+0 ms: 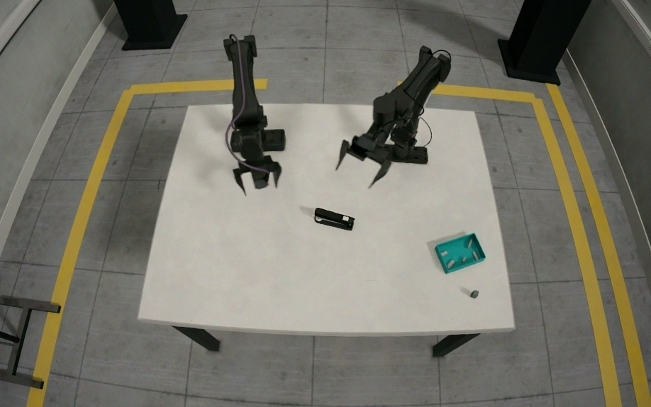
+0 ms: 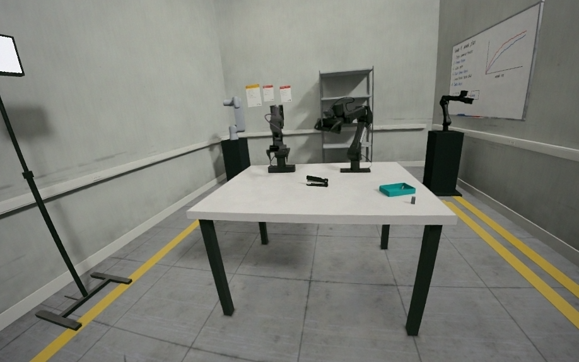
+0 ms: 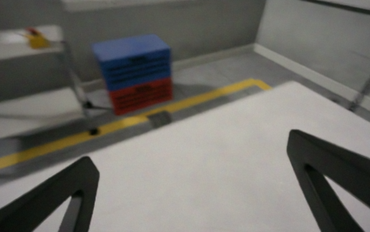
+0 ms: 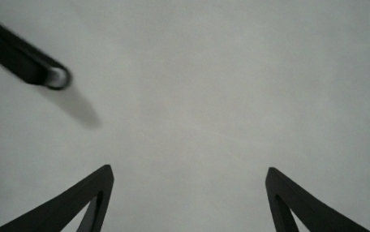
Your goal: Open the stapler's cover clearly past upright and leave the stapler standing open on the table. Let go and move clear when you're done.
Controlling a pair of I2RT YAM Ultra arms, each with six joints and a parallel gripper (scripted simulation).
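The black stapler (image 1: 330,216) (image 4: 22,61) lies on the white table (image 1: 240,269). Its hinge is at the picture-right end. In the exterior view its cover (image 2: 316,178) stands a small angle above the base, far short of upright. My right gripper (image 1: 261,191) (image 4: 188,173) is open and empty above the table, to the picture left of the stapler. Only the stapler's front end shows in the right wrist view, at the upper left. My left gripper (image 1: 353,178) (image 3: 187,152) is open and empty, above and behind the stapler; its wrist view does not show the stapler.
A teal tray (image 1: 453,244) (image 2: 388,191) with several small pieces stands at the picture right. A small grey block (image 1: 474,293) (image 2: 412,200) stands on the table near it. Both arm bases are at the table's back edge.
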